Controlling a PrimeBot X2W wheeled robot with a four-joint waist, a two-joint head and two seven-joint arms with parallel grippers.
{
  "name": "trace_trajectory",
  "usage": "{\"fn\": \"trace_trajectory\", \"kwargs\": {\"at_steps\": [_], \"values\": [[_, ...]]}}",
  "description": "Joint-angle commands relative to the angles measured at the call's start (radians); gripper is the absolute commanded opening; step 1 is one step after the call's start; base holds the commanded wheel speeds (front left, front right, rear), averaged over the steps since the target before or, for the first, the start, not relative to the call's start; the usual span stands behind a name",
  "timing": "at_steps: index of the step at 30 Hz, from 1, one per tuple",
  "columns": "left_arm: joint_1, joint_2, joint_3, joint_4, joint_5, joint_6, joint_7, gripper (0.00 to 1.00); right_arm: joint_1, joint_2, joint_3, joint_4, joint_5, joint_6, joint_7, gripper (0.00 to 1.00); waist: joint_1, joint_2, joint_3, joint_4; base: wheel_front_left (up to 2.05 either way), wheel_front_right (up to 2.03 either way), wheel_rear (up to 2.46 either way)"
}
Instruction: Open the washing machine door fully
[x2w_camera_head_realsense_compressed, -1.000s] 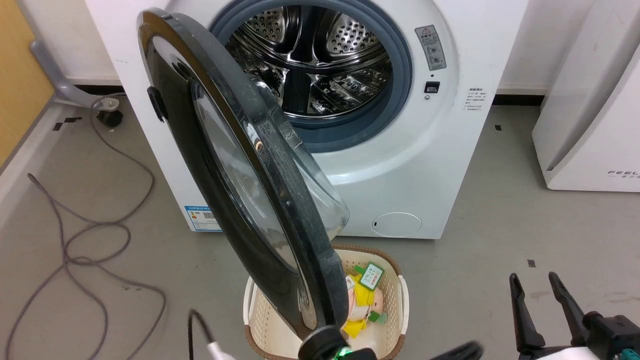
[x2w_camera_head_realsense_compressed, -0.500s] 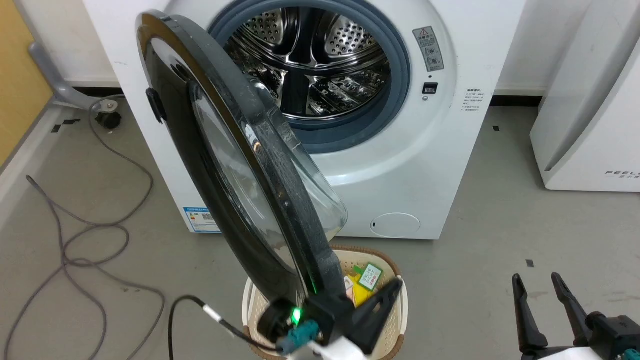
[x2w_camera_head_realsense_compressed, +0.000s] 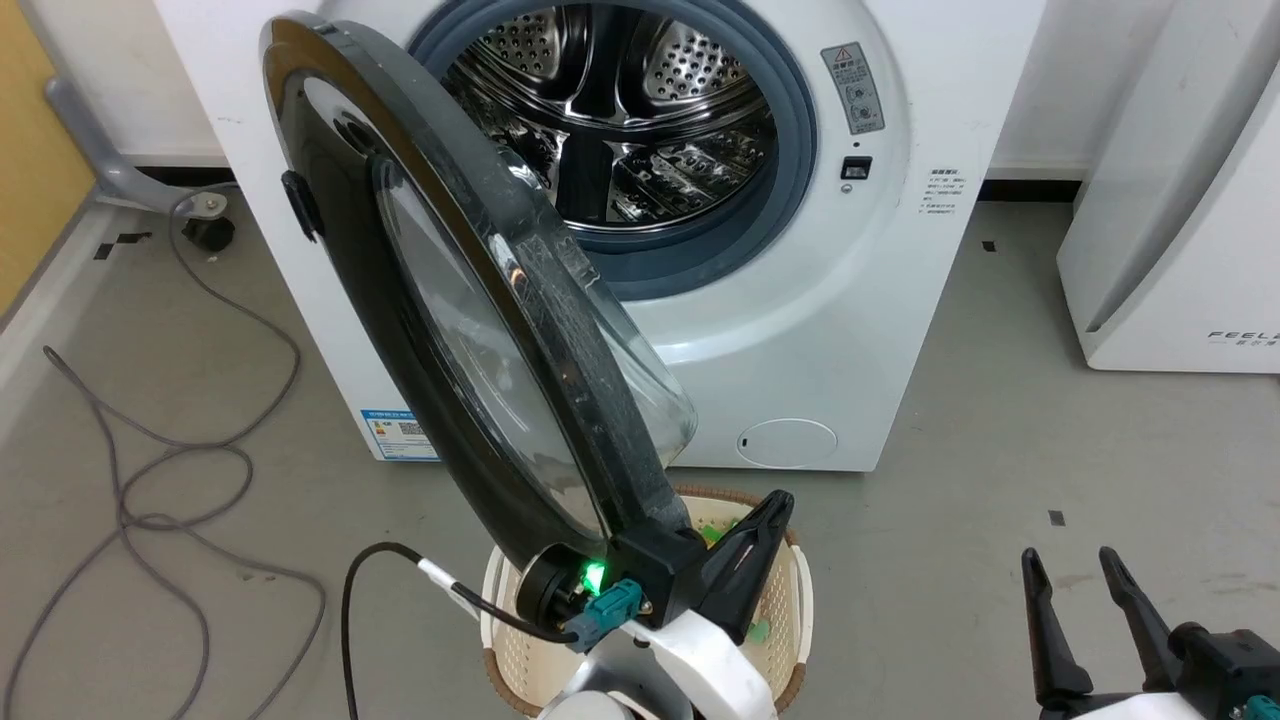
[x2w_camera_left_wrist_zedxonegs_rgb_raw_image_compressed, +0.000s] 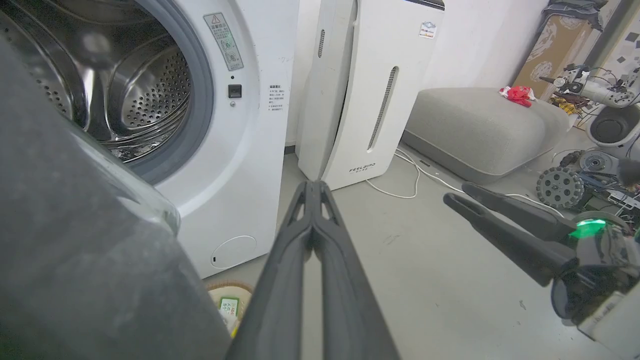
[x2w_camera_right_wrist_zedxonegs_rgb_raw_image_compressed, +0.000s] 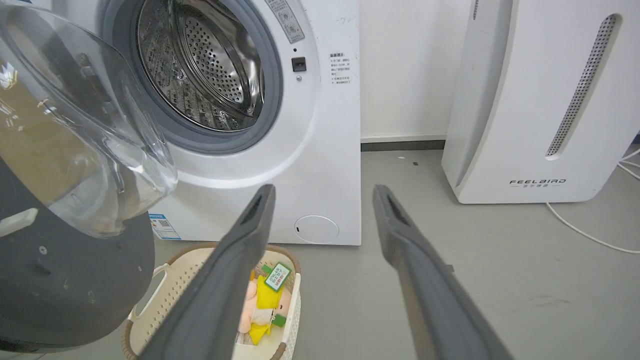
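Note:
The washing machine (x2w_camera_head_realsense_compressed: 850, 330) stands with its steel drum (x2w_camera_head_realsense_compressed: 640, 110) exposed. Its large black door (x2w_camera_head_realsense_compressed: 470, 330) hangs about half open, edge-on to me, with the glass bowl (x2w_camera_right_wrist_zedxonegs_rgb_raw_image_compressed: 75, 125) bulging toward the drum. My left gripper (x2w_camera_head_realsense_compressed: 775, 502) is shut and empty, just below and right of the door's lower rim, on its inner side. In the left wrist view the closed fingers (x2w_camera_left_wrist_zedxonegs_rgb_raw_image_compressed: 312, 220) point past the door's matte back (x2w_camera_left_wrist_zedxonegs_rgb_raw_image_compressed: 75, 260). My right gripper (x2w_camera_head_realsense_compressed: 1068, 562) is open and empty at the lower right, well away from the door.
A cream laundry basket (x2w_camera_head_realsense_compressed: 795, 610) holding toys (x2w_camera_right_wrist_zedxonegs_rgb_raw_image_compressed: 262, 300) sits on the floor under the door's lower edge. A white FEELBIRD appliance (x2w_camera_head_realsense_compressed: 1170, 200) stands to the right. Grey cables (x2w_camera_head_realsense_compressed: 150, 480) loop on the floor at the left. A grey cushion (x2w_camera_left_wrist_zedxonegs_rgb_raw_image_compressed: 475, 125) lies beyond.
My left arm has come up from the bottom edge to the door's lower rim, finger pointing up and right. The head view has shifted slightly. The right gripper has stayed put.

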Motion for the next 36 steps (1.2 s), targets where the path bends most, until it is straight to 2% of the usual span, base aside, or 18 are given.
{"fn": "trace_trajectory", "kwargs": {"at_steps": [1, 12, 23, 36], "values": [[0.011, 0.019, 0.018, 0.009, -0.005, 0.016, 0.003, 0.0, -0.014, 0.004, -0.002, 0.005, 0.004, 0.001, -0.002, 1.0, 0.0, -0.0001, -0.001, 0.001, 0.0, 0.0, 0.0], [0.183, 0.077, 0.043, -0.162, -0.022, 0.125, 0.044, 0.0, -0.009, 0.004, -0.004, 0.02, 0.018, 0.001, -0.003, 1.0, 0.0, -0.0001, -0.007, 0.04, 0.0, 0.0, 0.0], [0.32, 0.124, 0.065, -0.332, -0.014, 0.222, 0.068, 0.0, -0.001, 0.004, -0.009, 0.004, 0.006, 0.001, -0.001, 1.0, 0.0, -0.0001, -0.017, 0.128, 0.0, 0.0, 0.0], [0.41, 0.195, 0.222, -0.409, -0.007, 0.356, 0.027, 0.0, 0.009, 0.004, -0.043, -0.05, -0.014, 0.001, 0.005, 1.0, 0.0, -0.0001, -0.002, 0.272, 0.0, 0.0, 0.0]]}}
